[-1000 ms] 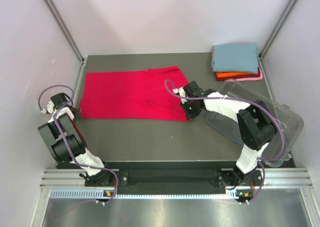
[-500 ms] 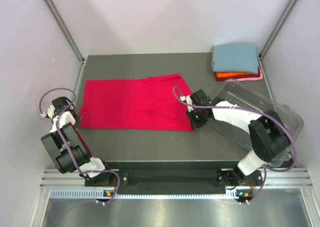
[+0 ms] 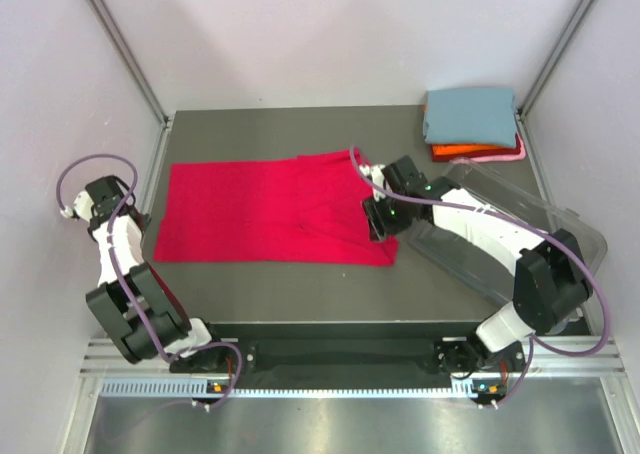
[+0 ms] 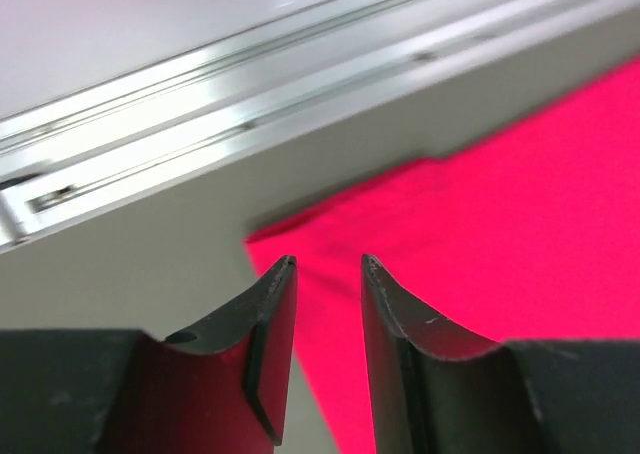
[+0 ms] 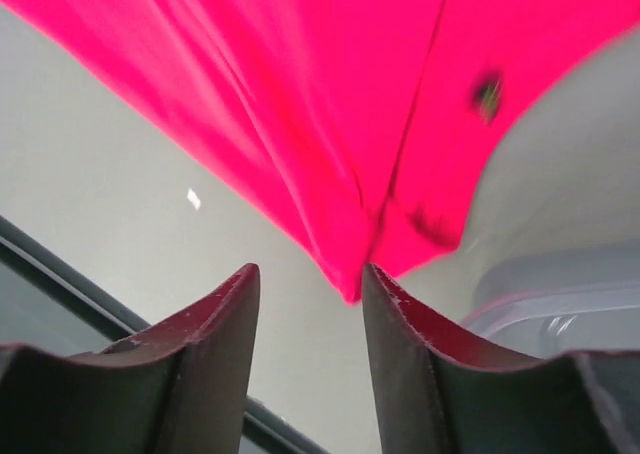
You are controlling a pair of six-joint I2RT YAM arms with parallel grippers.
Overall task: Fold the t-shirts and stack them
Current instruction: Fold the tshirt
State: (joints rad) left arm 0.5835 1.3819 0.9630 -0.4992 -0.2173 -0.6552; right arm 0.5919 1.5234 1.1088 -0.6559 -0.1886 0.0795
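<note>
top external view shows you the bench (image 3: 260, 294) with the crimson t-shirt (image 3: 250, 209) spread flat mid-bench, pulled slightly nearer than a moment ago. the left tool (image 4: 328, 264) and right tool (image 5: 305, 271) have just let go at its ends and stand open, empty, so the next fold looks ready to start.

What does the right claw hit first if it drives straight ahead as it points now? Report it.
Most likely the red t-shirt: its pointed corner lies directly ahead of the open right claw, in line with the gap. Depth is unclear; the grey table beneath may follow at once.
</note>
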